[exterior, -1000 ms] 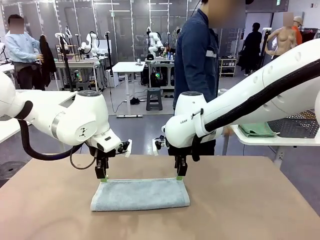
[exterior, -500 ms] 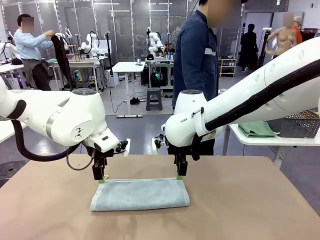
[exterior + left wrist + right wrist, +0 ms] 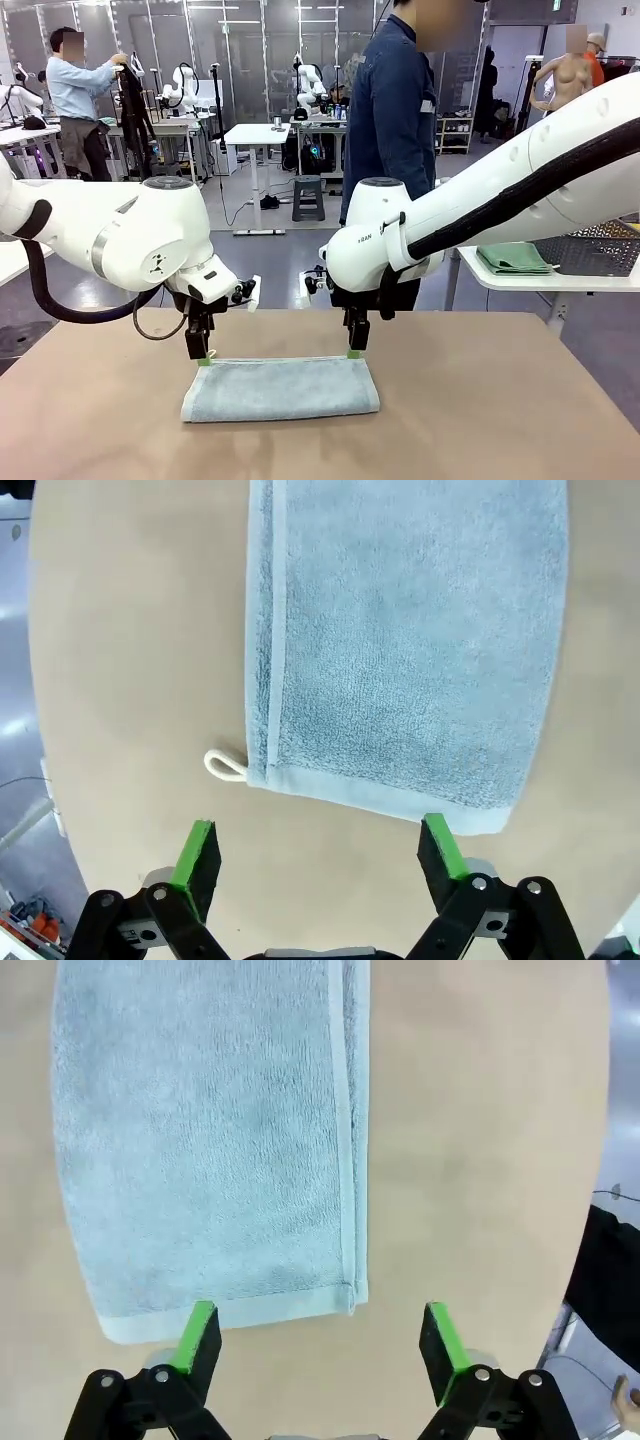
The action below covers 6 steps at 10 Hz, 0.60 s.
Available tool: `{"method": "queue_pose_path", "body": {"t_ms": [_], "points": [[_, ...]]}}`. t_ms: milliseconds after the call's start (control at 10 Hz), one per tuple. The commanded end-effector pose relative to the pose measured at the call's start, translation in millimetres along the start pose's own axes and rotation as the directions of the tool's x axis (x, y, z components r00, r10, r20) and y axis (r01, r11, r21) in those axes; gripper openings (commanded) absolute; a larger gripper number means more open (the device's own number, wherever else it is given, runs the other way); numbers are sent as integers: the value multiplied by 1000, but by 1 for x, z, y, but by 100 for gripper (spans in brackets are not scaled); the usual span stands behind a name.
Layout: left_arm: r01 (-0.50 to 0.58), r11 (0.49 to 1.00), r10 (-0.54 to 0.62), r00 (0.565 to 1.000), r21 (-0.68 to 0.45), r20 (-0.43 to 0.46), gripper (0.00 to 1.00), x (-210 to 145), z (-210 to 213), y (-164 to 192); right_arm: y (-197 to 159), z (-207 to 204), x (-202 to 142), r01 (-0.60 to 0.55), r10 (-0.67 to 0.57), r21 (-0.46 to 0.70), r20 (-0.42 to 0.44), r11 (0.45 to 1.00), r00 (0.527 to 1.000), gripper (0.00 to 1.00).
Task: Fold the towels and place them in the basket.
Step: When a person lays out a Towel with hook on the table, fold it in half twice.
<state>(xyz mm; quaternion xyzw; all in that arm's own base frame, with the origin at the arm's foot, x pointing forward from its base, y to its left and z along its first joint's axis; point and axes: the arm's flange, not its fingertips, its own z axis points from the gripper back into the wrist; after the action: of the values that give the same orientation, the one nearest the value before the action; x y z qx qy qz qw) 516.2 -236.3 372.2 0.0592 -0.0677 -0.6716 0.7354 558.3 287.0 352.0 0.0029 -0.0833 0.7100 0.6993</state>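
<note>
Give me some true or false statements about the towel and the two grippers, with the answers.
1. The blue-grey towel lies flat on the table. True.
2. The left gripper is clamped on the towel. False: its jaws stand open, holding nothing.
3. The right gripper is open. True.
4. The towel's cord loop lies by the right gripper. False: the cord loop lies at the corner by the left gripper.

Left tool [image 3: 204, 356] and right tool [image 3: 352, 351] both point seemingly straight down, jaws spread wide and empty.
</note>
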Motion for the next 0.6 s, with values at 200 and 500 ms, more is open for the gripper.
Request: {"method": "queue_pose_path", "body": {"t_ms": [200,500], "points": [[-252,964,259,963,-84,78,100,-30,52,-65,59,22,-3,481,-484,-60,-47,874,874,100],[-446,895,445,889,-12,105,100,-52,105,-123,73,19,-10,736,-739,-104,9,669,674,100]]}}
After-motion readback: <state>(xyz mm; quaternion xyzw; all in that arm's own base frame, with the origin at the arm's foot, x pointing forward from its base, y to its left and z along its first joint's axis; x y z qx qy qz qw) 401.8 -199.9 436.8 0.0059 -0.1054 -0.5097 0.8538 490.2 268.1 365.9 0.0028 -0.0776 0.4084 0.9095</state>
